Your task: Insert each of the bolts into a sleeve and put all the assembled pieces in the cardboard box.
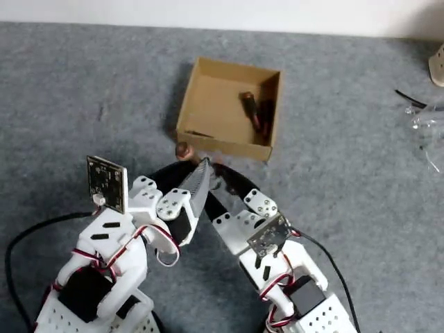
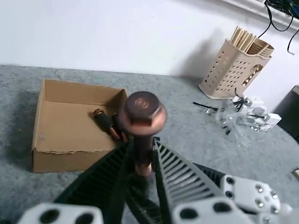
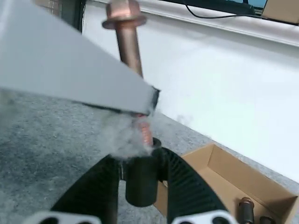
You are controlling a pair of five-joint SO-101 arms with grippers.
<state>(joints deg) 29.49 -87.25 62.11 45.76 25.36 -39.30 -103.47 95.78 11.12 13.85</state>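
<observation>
The hex-headed bolt [image 2: 142,112] is copper-coloured, the cylindrical sleeve [image 3: 140,183] black. The cardboard box [image 1: 223,144] is plain brown, the surface [image 1: 347,180] mottled grey.

Both arms lean forward, tips meeting in the middle. Left gripper [image 2: 142,148] pinches the bolt [image 2: 142,112], right gripper [image 3: 140,162] is clamped round the sleeve [image 3: 140,183].
</observation>
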